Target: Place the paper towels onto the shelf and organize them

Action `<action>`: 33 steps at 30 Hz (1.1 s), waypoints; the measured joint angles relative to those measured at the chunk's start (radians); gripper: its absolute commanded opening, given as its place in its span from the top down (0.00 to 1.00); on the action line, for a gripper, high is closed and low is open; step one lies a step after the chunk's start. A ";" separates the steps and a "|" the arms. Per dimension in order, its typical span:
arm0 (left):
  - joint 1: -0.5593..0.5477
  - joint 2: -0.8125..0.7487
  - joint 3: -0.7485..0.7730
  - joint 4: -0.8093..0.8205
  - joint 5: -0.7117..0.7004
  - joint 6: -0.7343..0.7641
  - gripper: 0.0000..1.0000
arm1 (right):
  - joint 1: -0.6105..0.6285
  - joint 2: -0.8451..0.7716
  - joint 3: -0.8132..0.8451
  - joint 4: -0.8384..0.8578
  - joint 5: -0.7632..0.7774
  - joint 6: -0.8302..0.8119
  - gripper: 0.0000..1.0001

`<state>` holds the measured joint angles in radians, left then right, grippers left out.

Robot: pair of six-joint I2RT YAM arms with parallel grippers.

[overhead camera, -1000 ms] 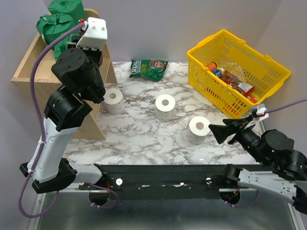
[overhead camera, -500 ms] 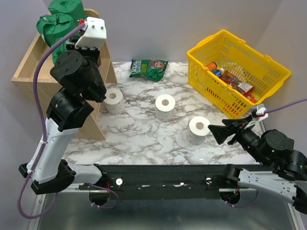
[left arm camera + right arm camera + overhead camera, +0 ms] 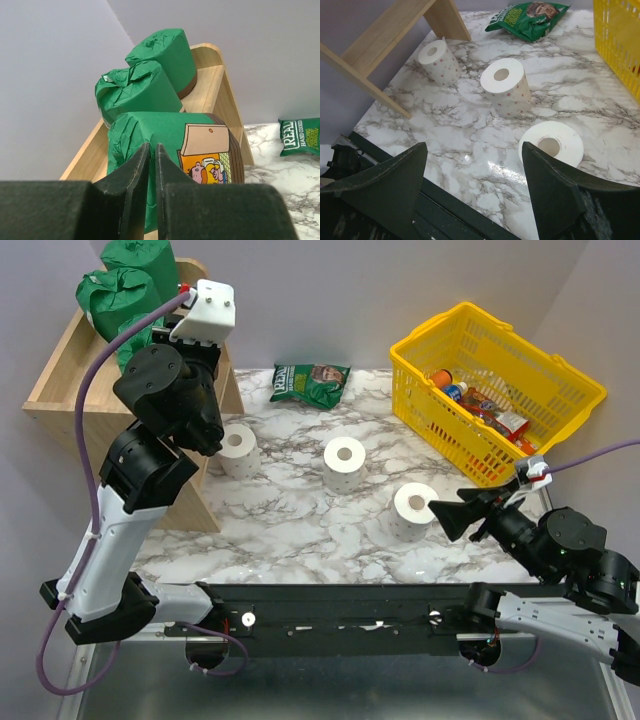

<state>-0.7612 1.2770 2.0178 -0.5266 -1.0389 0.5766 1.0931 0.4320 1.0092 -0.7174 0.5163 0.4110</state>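
Three green-wrapped rolls (image 3: 145, 95) are crowding the top tray of the shelf (image 3: 210, 85), leaving bare wood at its front left. The closed left end effector (image 3: 153, 147) is sitting just before the nearest roll. On the table (image 3: 300, 525), open marble is separating the three white rolls (image 3: 345, 462), and the wide-spread right end effector (image 3: 474, 147) is facing them unobstructed. The yellow basket (image 3: 450, 420) is walling off the right side. The space under the shelf seems open.

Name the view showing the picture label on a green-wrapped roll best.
Left wrist: the label on the green-wrapped roll faces the camera, close. Top external shows only green wrapping, partly behind the left arm. Right wrist misses it.
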 measured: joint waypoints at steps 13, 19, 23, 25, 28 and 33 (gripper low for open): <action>0.000 0.018 -0.006 0.041 0.021 0.105 0.88 | 0.000 0.017 0.000 0.020 -0.016 0.000 0.15; 0.000 0.023 0.018 0.078 0.012 0.190 0.91 | 0.000 0.017 0.000 0.020 -0.022 0.012 0.15; 0.000 0.026 0.037 0.112 -0.004 0.236 0.93 | 0.000 0.017 0.000 0.020 -0.025 0.018 0.15; 0.000 0.026 0.040 0.125 -0.008 0.250 0.93 | 0.000 0.017 0.000 0.020 -0.025 0.018 0.15; -0.001 0.029 0.043 0.132 -0.012 0.254 0.84 | 0.000 0.017 0.000 0.021 -0.025 0.018 0.15; -0.054 0.042 0.051 0.103 -0.024 0.213 0.50 | 0.000 0.017 -0.001 0.027 -0.025 0.018 0.15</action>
<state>-0.8154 1.3193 2.0689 -0.4236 -1.0626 0.7895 1.0931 0.4492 1.0084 -0.6899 0.4911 0.4286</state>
